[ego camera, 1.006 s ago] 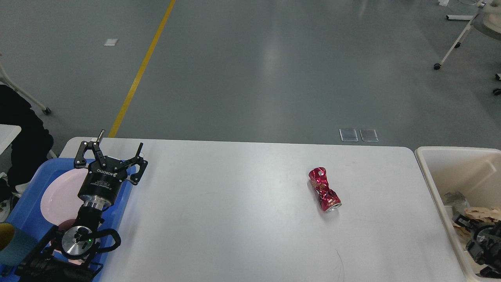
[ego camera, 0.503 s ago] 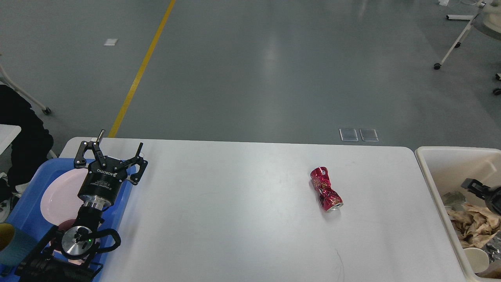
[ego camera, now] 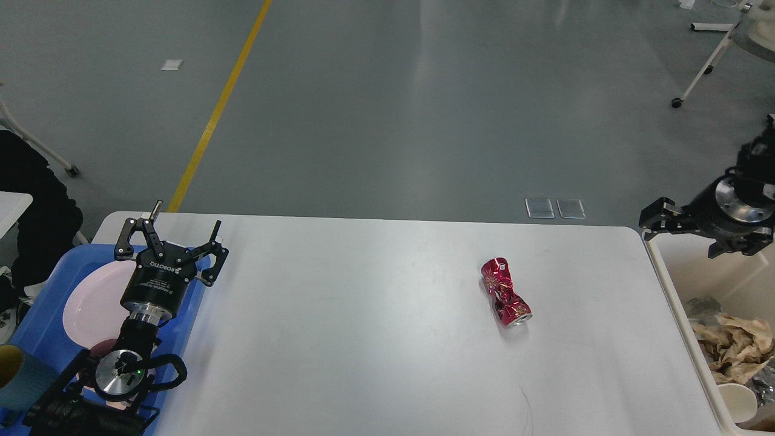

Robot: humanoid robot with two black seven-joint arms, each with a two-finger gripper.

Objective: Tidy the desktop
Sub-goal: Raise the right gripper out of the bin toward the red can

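The white desktop (ego camera: 363, 339) fills the middle of the head view. A crushed red can (ego camera: 506, 292) lies on its side on it, right of centre. My left gripper (ego camera: 177, 235) hovers over the far right corner of the blue tray (ego camera: 42, 303) at the table's left end, open with nothing between its fingers. High at the right, my right gripper (ego camera: 687, 235) hangs above the cream bin's (ego camera: 669, 284) far left corner, open and empty, well apart from the can.
The tray holds a pink plate (ego camera: 91, 297), and a teal cup (ego camera: 12, 375) shows at its near end. Inside the bin lie crumpled brown paper (ego camera: 735, 348) and a paper cup (ego camera: 738, 401). Grey floor lies beyond the table's far edge.
My right gripper has risen out of the bin and now hangs above its far left corner. The left arm has not moved. The can has stayed about where it was.
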